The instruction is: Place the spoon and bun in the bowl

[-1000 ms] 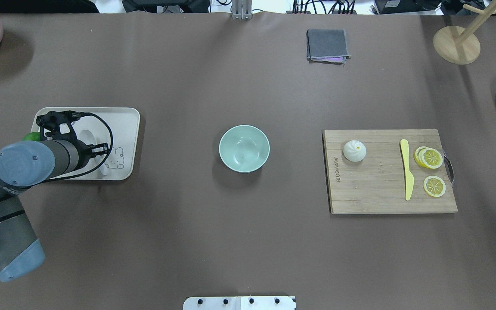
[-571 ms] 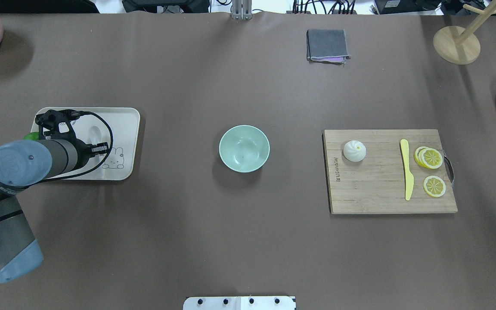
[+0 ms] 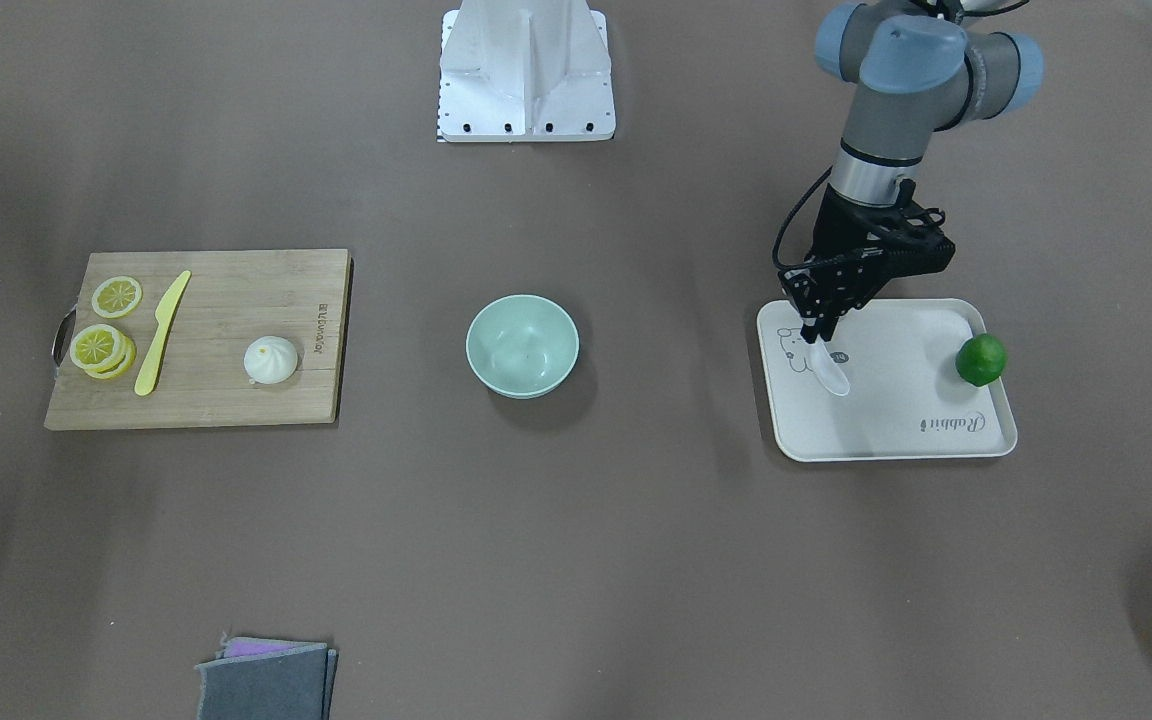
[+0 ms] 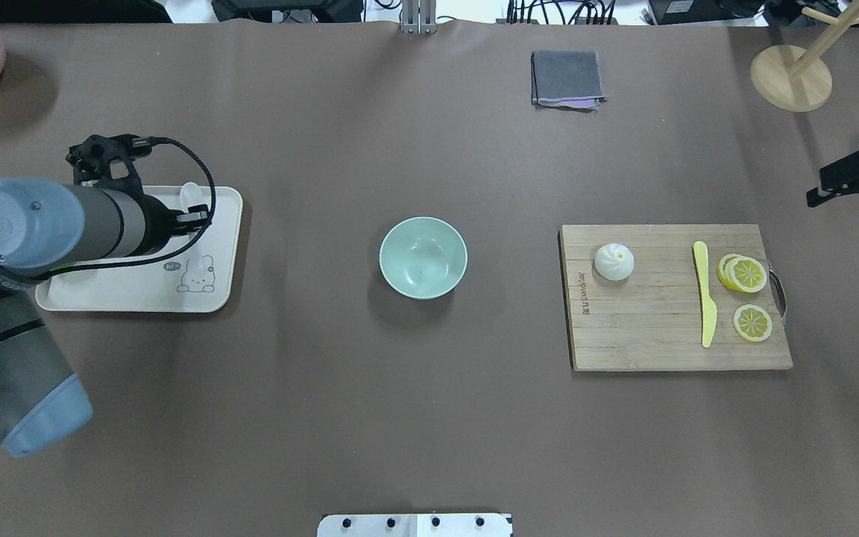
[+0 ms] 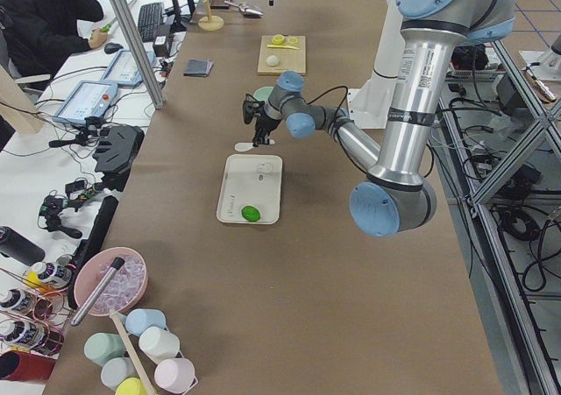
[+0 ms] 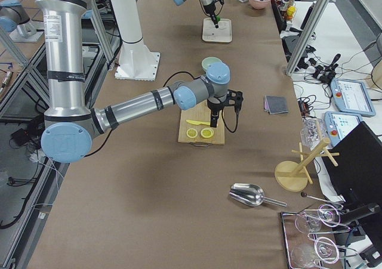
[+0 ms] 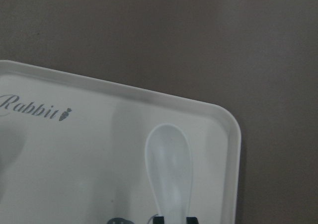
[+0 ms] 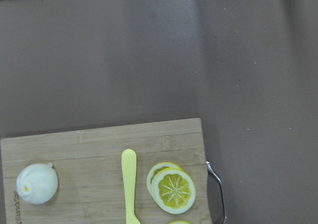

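My left gripper [image 3: 818,333] clenches the spoon [image 3: 833,373] by its handle, scoop jutting past the fingertips; right gripper [image 6: 213,123]: empty.

bowl [image 4: 423,257] mid-table, tray [image 4: 116,294] left — board [image 4: 653,328] right

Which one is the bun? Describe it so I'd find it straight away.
Find the wooden cutting board on the robot's right. The bun sits alone near the board's end closest to the mint-green bowl. It is the only white, round, pleated thing there; its neighbours, the plastic knife and lemon slices, are yellow.
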You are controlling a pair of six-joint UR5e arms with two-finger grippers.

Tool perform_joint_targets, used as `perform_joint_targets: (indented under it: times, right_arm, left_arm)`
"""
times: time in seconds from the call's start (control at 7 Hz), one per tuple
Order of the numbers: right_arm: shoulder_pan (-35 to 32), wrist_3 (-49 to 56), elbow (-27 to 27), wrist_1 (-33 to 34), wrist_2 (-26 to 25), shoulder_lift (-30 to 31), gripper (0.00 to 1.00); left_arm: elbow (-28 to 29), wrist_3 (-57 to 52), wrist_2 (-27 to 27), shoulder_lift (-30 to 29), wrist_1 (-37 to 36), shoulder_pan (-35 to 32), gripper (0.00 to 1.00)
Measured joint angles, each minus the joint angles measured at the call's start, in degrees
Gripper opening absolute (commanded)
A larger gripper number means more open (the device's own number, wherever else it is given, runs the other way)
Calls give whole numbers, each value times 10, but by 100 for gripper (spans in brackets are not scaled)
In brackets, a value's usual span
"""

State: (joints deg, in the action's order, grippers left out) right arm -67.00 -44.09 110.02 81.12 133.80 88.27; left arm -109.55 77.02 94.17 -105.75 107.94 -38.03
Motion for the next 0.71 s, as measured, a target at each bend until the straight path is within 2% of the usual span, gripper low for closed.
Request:
perform_joint_targets:
  times: [0.29, 0.57, 0.71]
  right_arm:
    - [105, -107, -2, -44, -75, -40, 100]
    - [224, -196, -15, -85, -185, -81, 99]
    - [261, -215, -34, -89, -221, -101, 98]
  left_arm:
    - [-5, 11, 3, -111, -111, 4, 0]
    - [-7, 29, 3, -150, -148, 12, 0]
    - [-6, 32, 2, -156, -152, 14, 0]
